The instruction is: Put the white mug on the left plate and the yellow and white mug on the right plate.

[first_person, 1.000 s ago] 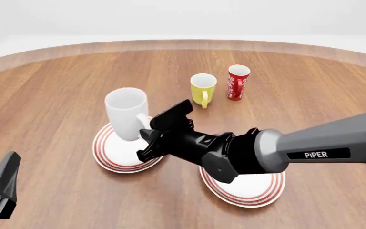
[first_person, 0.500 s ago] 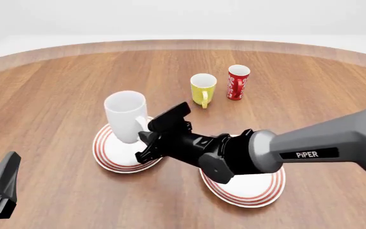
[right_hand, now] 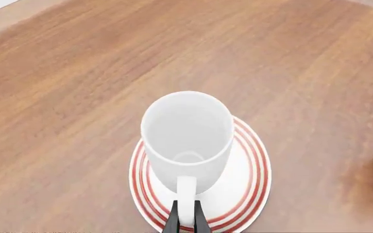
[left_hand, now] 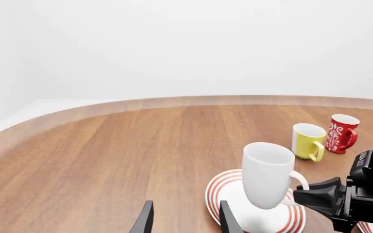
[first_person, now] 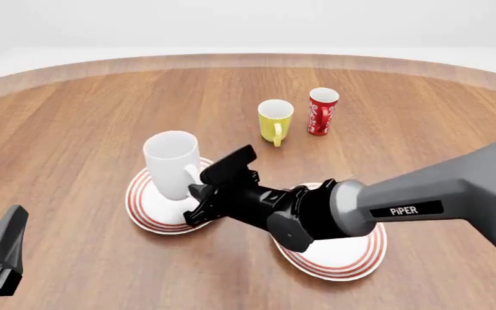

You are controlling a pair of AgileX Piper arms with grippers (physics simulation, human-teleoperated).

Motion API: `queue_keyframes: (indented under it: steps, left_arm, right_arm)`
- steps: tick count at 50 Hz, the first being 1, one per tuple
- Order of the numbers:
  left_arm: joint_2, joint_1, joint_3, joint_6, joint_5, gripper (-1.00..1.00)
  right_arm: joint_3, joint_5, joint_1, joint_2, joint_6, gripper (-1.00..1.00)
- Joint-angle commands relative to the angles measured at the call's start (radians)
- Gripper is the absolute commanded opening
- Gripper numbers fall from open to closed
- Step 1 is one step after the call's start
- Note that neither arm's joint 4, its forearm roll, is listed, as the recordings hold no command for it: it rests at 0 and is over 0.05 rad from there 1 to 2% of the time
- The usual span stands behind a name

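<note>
Right gripper is pinched tight on the handle of the white mug, w/ its two fingers squeezing the handle between them. Mug stands up straight over the left plate; can't tell if its bottom touches the plate yet. Right plate sits just beside, partly under the right arm. Yellow and white mug is further back on the table, next to a red cup. Left gripper hangs low nr the table, fingers apart, holding nothing.
</note>
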Motion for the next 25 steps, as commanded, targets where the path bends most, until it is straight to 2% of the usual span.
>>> queue_keyframes:
  steps: [1,7,25]
  left_arm:
    - [0.000,0.000,0.000,0.000,0.000,1.00]
    - [0.000,0.000,0.000,0.000,0.000,1.00]
    - [0.000,0.000,0.000,0.000,0.000,1.00]
  right_arm:
    - [-0.009,0.001,0.003,0.013,0.010,-1.00]
    - [-0.024,0.020,-0.001,0.028,0.035,-1.00]
    - [-0.033,0.031,-0.003,0.027,0.030,-1.00]
